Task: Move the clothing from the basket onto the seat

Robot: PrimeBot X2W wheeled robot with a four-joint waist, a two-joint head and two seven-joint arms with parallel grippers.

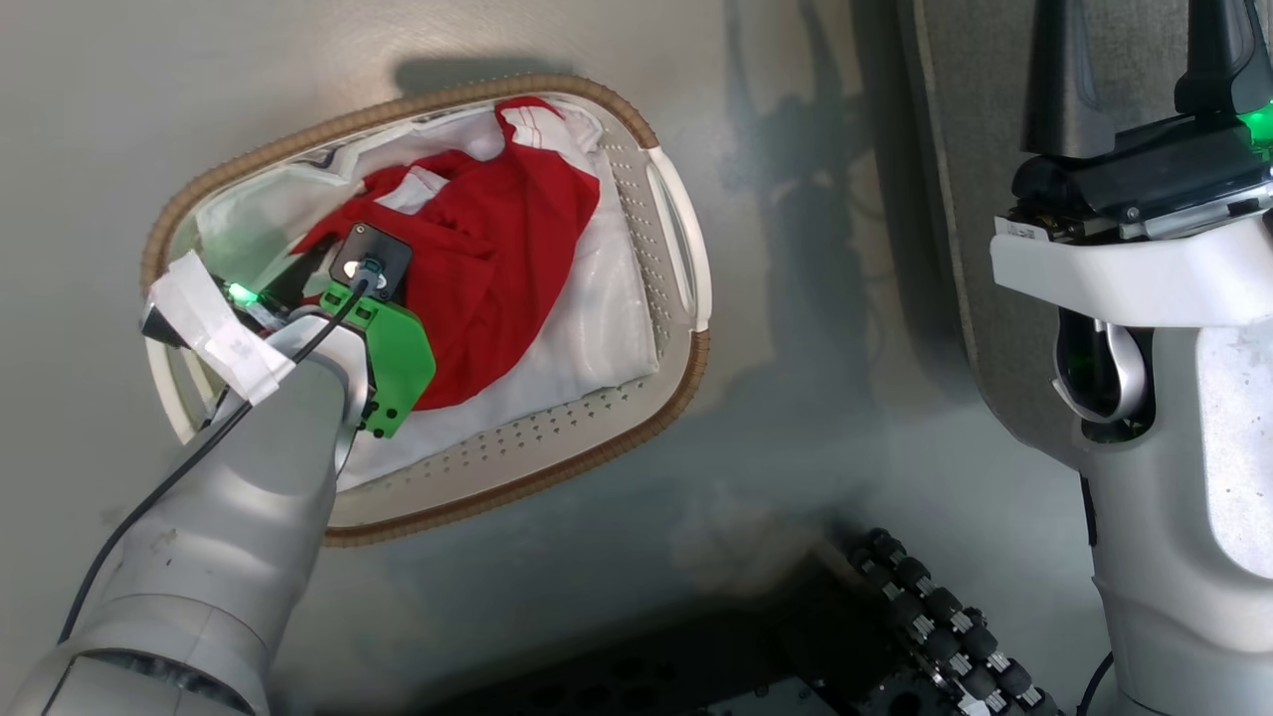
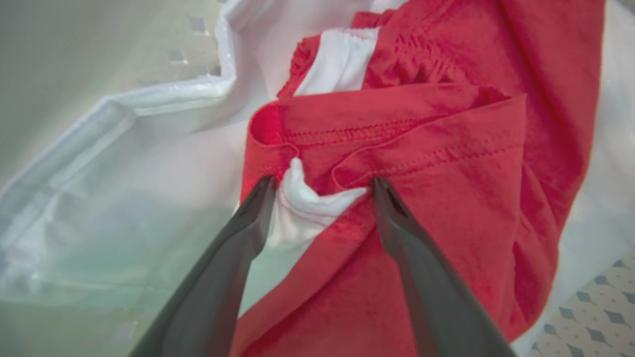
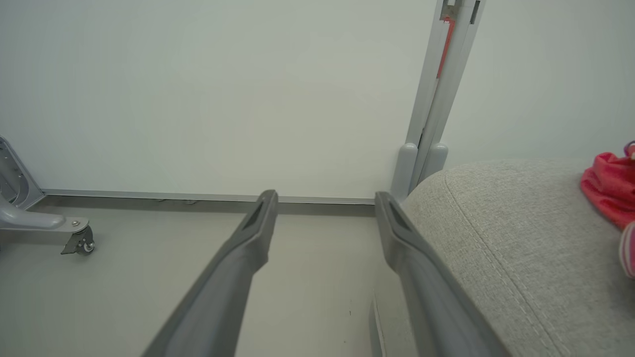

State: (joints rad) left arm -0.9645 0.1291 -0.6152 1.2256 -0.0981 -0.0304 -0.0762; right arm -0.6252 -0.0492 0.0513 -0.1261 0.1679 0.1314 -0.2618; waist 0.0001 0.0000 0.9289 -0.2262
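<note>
The clothing (image 1: 497, 249) is a bright red garment lying crumpled in the white perforated basket (image 1: 686, 398) on the floor, on top of a plain white sheet (image 1: 597, 328). My left arm reaches down into the basket. In the left wrist view my left gripper (image 2: 322, 186) is open, its two tips touching a stitched fold of the clothing (image 2: 446, 198), with a bit of white fabric between them. My right gripper (image 3: 325, 198) is open and holds nothing, up beside the rounded edge of the grey seat (image 3: 496, 248). The seat (image 1: 985, 119) lies at the upper right of the head view.
Something red (image 3: 610, 188) lies on the seat at the far right of the right wrist view. A pale wall, a grey post (image 3: 426, 99) and a castor foot (image 3: 79, 243) stand beyond the floor. My dark wheeled base (image 1: 925, 617) is at the bottom.
</note>
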